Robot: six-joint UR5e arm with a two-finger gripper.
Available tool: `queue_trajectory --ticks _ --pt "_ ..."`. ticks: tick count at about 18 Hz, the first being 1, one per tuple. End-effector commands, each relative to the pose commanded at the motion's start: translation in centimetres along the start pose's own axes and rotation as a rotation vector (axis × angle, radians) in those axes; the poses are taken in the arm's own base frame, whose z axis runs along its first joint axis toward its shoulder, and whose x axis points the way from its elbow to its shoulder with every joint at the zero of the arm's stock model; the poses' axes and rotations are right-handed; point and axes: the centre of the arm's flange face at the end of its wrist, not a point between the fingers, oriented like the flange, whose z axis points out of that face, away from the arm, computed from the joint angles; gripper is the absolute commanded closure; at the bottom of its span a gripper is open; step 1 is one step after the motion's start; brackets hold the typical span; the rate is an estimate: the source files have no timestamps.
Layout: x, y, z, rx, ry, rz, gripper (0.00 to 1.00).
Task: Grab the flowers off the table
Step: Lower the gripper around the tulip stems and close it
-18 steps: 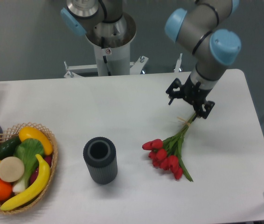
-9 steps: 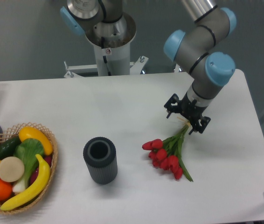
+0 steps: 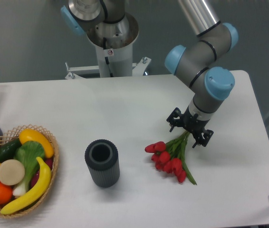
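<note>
While the flowers (image 3: 171,156) lay flat on the white worktop (image 3: 125,109), right of a dark ribbed cylinder (image 3: 102,163), the arm reached steeply down over their stems. The pincer (image 3: 189,128) stood spread astride the stem ends, not yet pinching them.

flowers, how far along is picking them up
Done: the gripper is down over the stem end of the flowers, with a finger on either side. In hand: the grasp itself; the fingers have not yet shut on the stems. Left: the lift, since the red buds and leaves lie flat on the table.
</note>
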Motion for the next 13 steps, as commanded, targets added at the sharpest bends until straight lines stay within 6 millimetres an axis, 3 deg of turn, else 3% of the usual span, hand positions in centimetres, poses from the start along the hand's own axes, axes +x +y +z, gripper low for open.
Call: queue_trajectory --ticks 13 --pt "0.5 -0.1 2.4 -0.006 0.025 -0.003 0.00"
